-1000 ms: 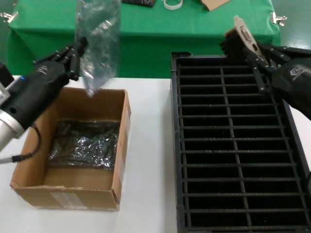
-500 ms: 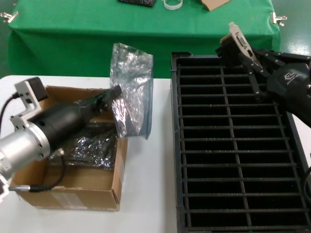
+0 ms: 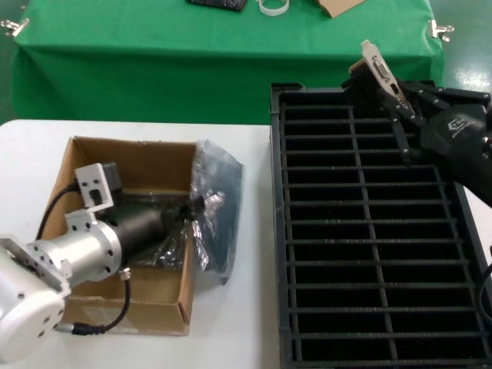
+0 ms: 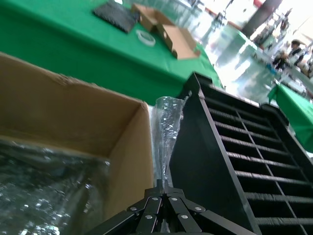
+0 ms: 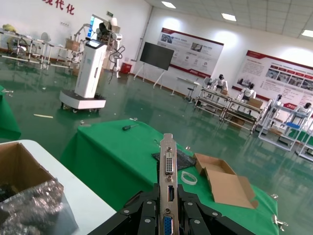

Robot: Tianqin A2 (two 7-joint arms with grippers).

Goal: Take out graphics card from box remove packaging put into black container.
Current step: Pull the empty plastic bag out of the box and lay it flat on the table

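The right gripper (image 3: 384,96) has its jaws clenched on the graphics card (image 3: 378,71), holding it bracket-up above the far end of the black container (image 3: 369,254), presumably to line it up with a slot. The left gripper (image 3: 192,206) has its jaws clamped on the emptied packaging (image 3: 215,204), held over the right-hand wall of the cardboard box (image 3: 165,154), likely to discard it clear of the tray. Both box and container rest on a white surface (image 3: 238,307), with a green-draped table (image 3: 192,54) beyond and, in the right wrist view, an open hall.
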